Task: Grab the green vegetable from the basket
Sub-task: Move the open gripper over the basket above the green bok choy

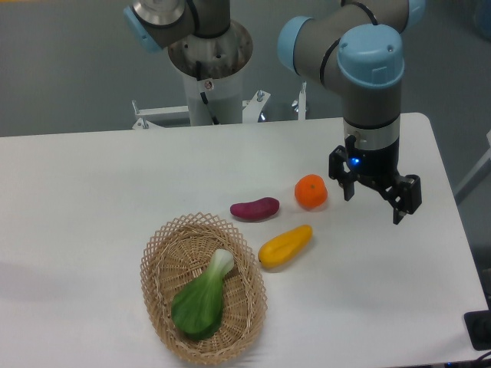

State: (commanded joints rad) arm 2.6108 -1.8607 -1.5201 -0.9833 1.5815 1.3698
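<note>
The green vegetable (202, 299) has a dark green leaf and a short white stem. It lies inside the oval wicker basket (157, 249) at the front left of the table, stem pointing up and to the right. My gripper (373, 205) hangs over the table's right side, well to the right of the basket and just right of the orange. Its two black fingers are spread apart with nothing between them.
An orange (311, 192), a purple oblong vegetable (255, 208) and a yellow oblong vegetable (285, 246) lie on the white table between the basket and the gripper. The robot's base column (209, 73) stands at the back. The table's right edge is near the gripper.
</note>
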